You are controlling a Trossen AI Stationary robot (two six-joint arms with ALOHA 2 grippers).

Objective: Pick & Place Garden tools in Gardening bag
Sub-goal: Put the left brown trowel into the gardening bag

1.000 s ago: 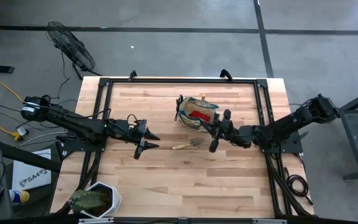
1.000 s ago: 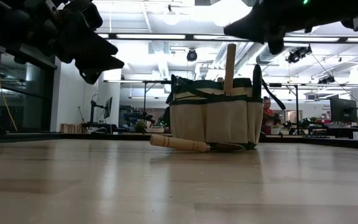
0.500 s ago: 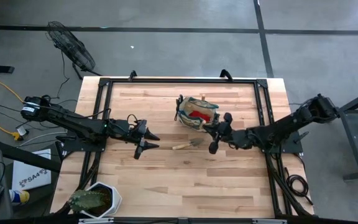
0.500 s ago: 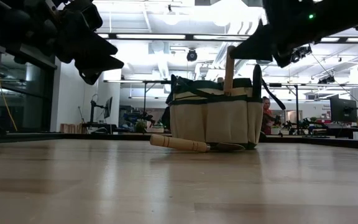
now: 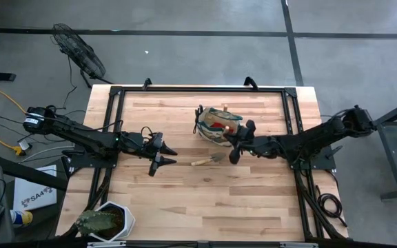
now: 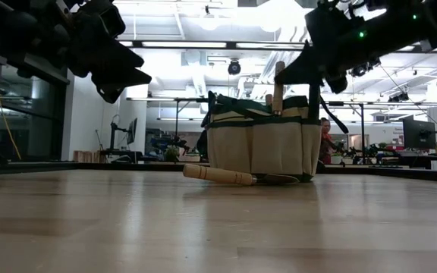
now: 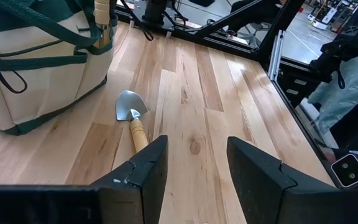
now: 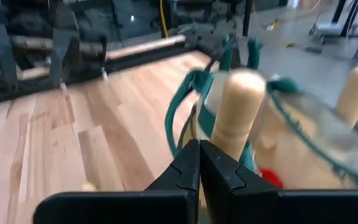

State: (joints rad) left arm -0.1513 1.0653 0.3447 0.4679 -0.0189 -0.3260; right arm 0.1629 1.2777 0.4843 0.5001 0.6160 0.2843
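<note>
Lying beside bag (image 5: 218,124): 1 trowel (image 5: 207,160)

The gardening bag (image 5: 218,123) sits on the table (image 5: 205,200) toward its far side, with a trowel (image 5: 208,160) lying just in front of it. A potted plant (image 5: 106,220) stands at the near left corner, well apart from both.

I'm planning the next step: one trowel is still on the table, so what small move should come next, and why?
Probably the left hand should ease toward the trowel. It hangs open above the wood with that trowel lying ahead of it beside the gardening bag. The right hand is shut and empty next to the bag, so it looks less ready to grasp.
</note>
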